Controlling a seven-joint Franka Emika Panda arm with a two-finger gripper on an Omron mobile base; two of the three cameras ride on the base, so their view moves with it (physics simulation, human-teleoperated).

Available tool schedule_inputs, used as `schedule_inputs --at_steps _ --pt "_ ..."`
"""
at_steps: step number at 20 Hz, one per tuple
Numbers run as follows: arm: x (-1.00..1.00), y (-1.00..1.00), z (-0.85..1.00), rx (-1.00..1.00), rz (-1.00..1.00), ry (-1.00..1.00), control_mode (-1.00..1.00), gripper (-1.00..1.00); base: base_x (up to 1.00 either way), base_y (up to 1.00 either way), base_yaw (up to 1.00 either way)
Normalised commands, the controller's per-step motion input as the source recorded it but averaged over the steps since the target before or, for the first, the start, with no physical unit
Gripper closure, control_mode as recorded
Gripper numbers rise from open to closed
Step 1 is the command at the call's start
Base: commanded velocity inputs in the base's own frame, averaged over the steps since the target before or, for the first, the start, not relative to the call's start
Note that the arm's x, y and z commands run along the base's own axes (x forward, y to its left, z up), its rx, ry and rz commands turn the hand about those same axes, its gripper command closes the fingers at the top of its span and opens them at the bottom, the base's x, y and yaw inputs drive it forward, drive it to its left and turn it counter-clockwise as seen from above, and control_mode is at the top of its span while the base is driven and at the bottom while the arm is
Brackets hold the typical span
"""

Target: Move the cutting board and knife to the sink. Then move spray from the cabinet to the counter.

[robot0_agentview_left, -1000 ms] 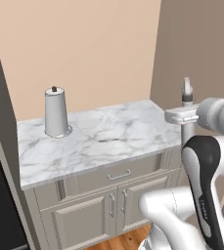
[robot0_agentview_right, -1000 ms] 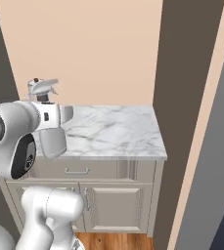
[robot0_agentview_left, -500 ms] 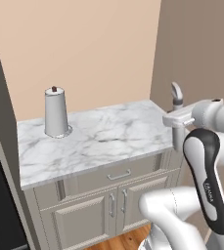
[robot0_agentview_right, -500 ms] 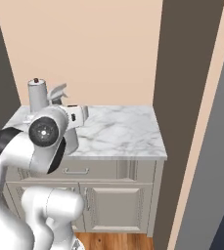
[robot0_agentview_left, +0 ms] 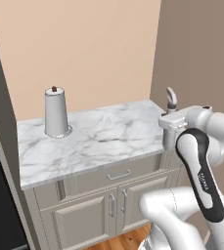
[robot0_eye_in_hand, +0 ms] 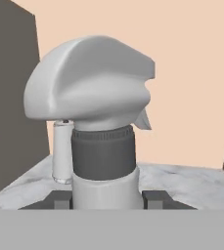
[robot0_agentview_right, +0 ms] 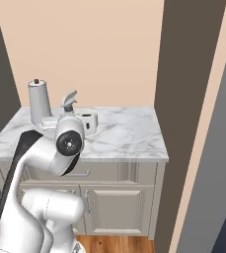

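The spray bottle [robot0_eye_in_hand: 96, 122] stands upright between my two fingertips [robot0_eye_in_hand: 59, 199], one on each side of its body, held above the right end of the counter [robot0_agentview_left: 108, 136]. The paper-towel roll [robot0_agentview_left: 56, 113] stands on the counter's far left, near the back wall and well apart from the bottle. Below the countertop sit a drawer [robot0_agentview_left: 118, 175] and cabinet doors [robot0_agentview_left: 91, 215].

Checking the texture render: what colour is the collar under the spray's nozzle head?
Dark grey, against the paler grey head and body of the spray; the hand view shows it best.
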Motion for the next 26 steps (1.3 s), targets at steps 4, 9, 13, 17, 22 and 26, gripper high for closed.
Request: schedule_inputs --at_steps 4,9,13,17,22,26 --pt "0.43 0.00 -0.29 0.14 0.00 0.00 -1.00 1.00 0.00 0.00 0.00" --pt "0.37 0.00 -0.29 0.09 0.00 0.00 -1.00 1.00 0.00 0.00 0.00" --pt "0.27 0.00 -0.24 0.02 0.00 0.00 -1.00 1.00 0.00 0.00 0.00" --pt "0.18 0.02 -0.09 0.00 0.00 0.00 -1.00 1.00 0.00 0.00 0.00" --pt "0.18 0.00 -0.09 0.00 0.00 0.00 -1.00 1.00 0.00 0.00 0.00" --pt "0.15 0.00 -0.14 0.00 0.00 0.00 -1.00 1.00 0.00 0.00 0.00"
